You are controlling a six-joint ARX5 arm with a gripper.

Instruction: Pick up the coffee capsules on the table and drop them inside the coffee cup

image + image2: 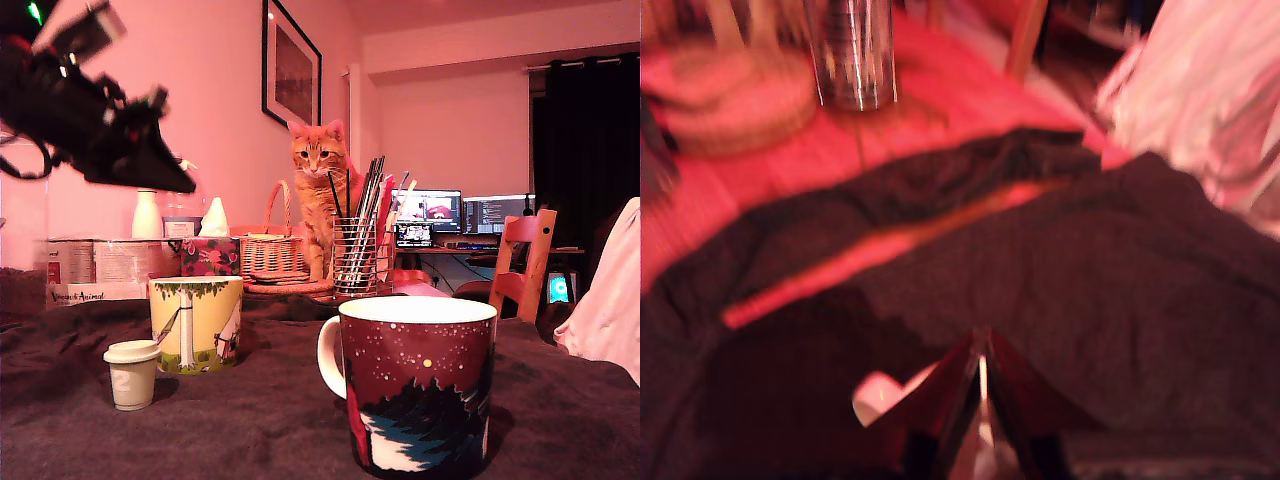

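Exterior view: cream capsule (131, 374) stands on the table's dark cloth (270, 400), near its front edge, beside the yellow mug (196, 324); none visibly delivered. Gripper (170, 172) hovers above, jaws closed, empty.

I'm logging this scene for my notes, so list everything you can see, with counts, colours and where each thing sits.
Cream tapered plastic capsule marked "2": one, on the dark cloth, exterior view's left.
Yellow-green illustrated mug: one, behind the capsule.
Dark red night-sky mug: one, foreground.
Wire mesh pen holder: one, silver, mid-table.
Wicker basket: one, beside the cat.
Orange cat: one, sitting behind the holder.
Wooden chair: one, exterior view's right.
Black robot gripper: one, raised at upper left; jaws look closed in the wrist view.
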